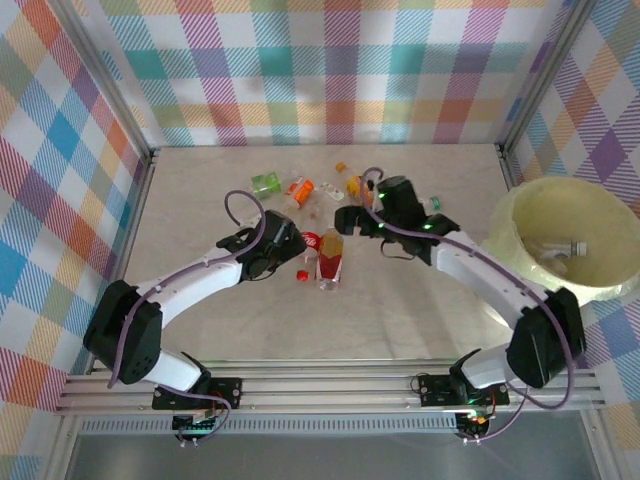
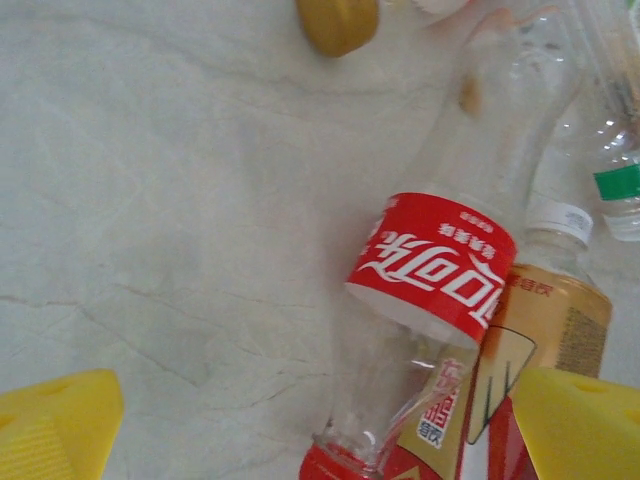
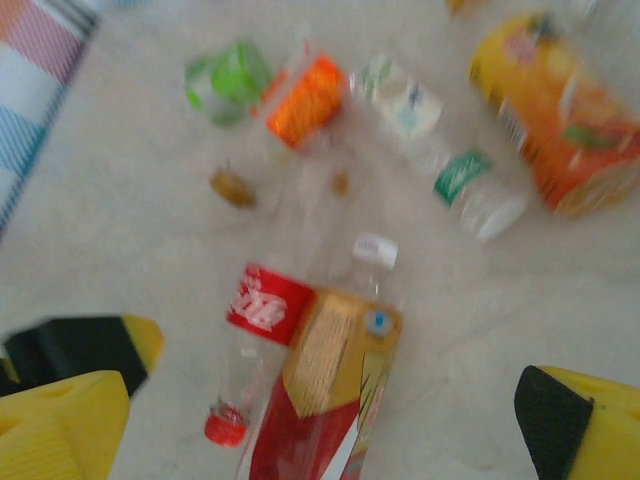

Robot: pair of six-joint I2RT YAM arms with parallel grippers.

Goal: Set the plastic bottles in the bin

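A clear cola bottle [image 2: 432, 262] with a red label and red cap lies on the table, its neck between my left gripper's [image 2: 315, 428] open yellow fingers [image 2: 55, 428]. Against its side lies a red-and-gold labelled bottle [image 2: 545, 330]. In the top view the left gripper [image 1: 292, 242] sits just left of this pair [image 1: 328, 258]. My right gripper [image 1: 352, 214] hovers open above them, and nothing is between its fingers [image 3: 60, 425]. Behind lie green [image 3: 228, 78], orange-labelled [image 3: 306, 98], green-banded clear [image 3: 445, 150] and large orange [image 3: 560, 110] bottles. The pale yellow-green bin [image 1: 520, 215] stands at the right.
One bottle [image 1: 566, 248] lies inside the bin. A small orange cap [image 1: 340, 167] rests on the table. Checked walls close in the back and sides. Bare tabletop lies in front of the bottles.
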